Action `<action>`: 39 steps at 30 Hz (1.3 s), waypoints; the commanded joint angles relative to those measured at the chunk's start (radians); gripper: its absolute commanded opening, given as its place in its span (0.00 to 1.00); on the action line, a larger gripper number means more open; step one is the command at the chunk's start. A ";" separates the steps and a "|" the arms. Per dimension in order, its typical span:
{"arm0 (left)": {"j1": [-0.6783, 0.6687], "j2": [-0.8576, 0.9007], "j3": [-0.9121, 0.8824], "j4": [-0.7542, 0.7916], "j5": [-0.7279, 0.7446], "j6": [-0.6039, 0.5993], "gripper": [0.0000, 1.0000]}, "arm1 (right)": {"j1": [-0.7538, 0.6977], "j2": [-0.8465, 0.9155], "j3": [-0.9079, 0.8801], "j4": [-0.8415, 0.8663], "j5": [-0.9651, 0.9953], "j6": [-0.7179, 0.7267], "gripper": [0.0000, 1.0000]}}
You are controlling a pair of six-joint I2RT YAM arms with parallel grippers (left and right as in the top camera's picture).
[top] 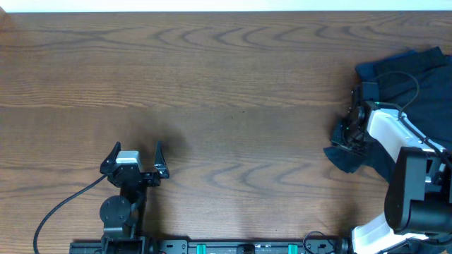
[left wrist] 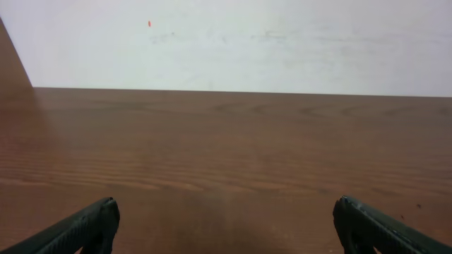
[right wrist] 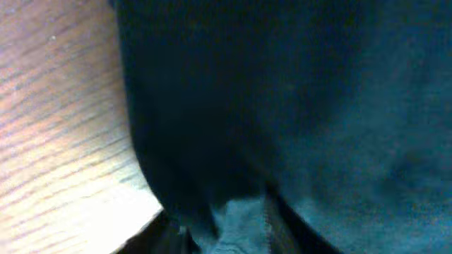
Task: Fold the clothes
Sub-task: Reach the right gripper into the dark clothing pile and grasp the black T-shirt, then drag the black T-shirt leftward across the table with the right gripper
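Note:
The clothes (top: 406, 74) lie in a dark navy heap at the table's right edge, and a corner (top: 344, 159) sticks out toward the front. My right gripper (top: 346, 137) is down on the heap's left edge. In the right wrist view dark cloth (right wrist: 318, 106) fills nearly the whole picture. A paler bunched fold lies between the jaws of the right gripper (right wrist: 229, 229), which are still closing on it. My left gripper (top: 135, 152) rests near the front left, far from the clothes. It is wide open, and the left gripper (left wrist: 226, 212) has nothing between its fingers.
The wooden table (top: 233, 85) stretches bare between the two arms, and a white wall (left wrist: 233, 42) rises behind its far edge. The right arm's white body (top: 392, 134) and its cable lie over the heap.

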 commanded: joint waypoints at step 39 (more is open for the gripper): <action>-0.001 -0.006 -0.013 -0.039 0.006 0.010 0.98 | 0.135 0.081 0.676 -0.571 -0.171 -0.017 0.01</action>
